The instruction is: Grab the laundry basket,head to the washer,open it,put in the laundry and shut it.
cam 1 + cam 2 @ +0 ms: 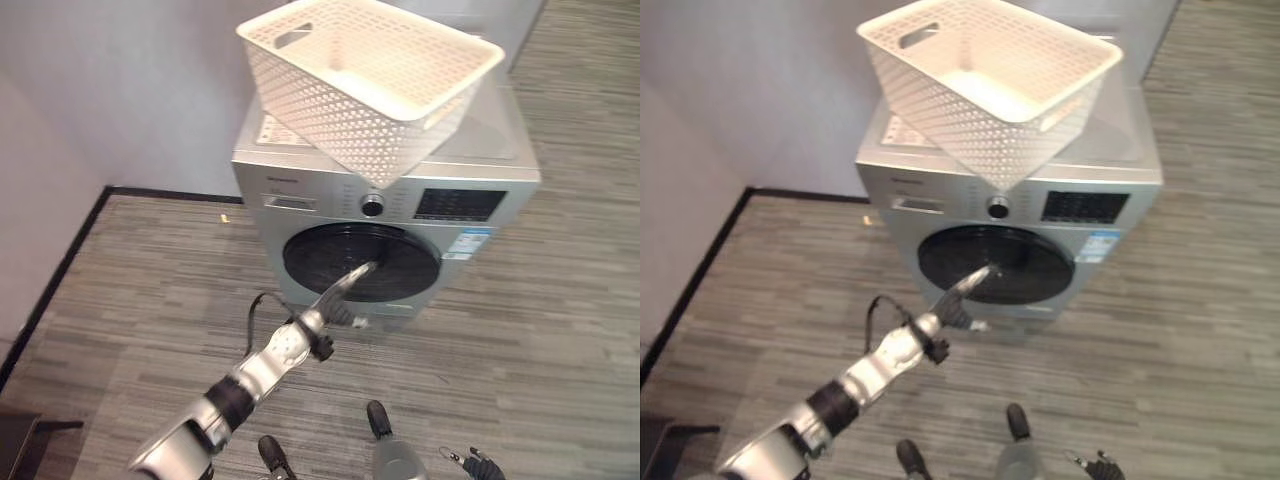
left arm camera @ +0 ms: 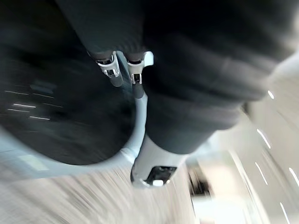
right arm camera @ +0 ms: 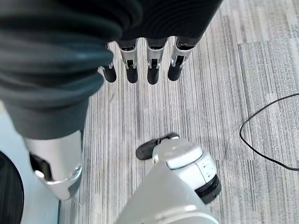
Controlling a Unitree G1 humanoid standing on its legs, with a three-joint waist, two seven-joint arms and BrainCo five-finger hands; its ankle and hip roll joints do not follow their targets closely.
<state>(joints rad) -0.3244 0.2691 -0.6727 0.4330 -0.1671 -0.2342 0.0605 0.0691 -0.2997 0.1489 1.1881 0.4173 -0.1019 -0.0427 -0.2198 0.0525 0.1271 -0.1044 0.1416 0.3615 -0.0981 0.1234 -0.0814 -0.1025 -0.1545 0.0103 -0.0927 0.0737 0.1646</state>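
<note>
1. We see our left hand [image 1: 340, 295] stretched toward the washer [image 1: 300, 160], its fingers [image 1: 358, 271] straight and together, the tips at the dark round door [image 1: 400, 262], which is shut.
2. Above those fingers, the white laundry basket [image 1: 330, 110] sits tilted on the washer's top, one corner overhanging the control knob [image 1: 372, 205]; no laundry lies inside.
3. Our right hand [image 3: 140, 60] hangs over the striped grey floor [image 3: 243, 70], fingers [image 3: 153, 71] straight, slightly apart, holding nothing.
</note>
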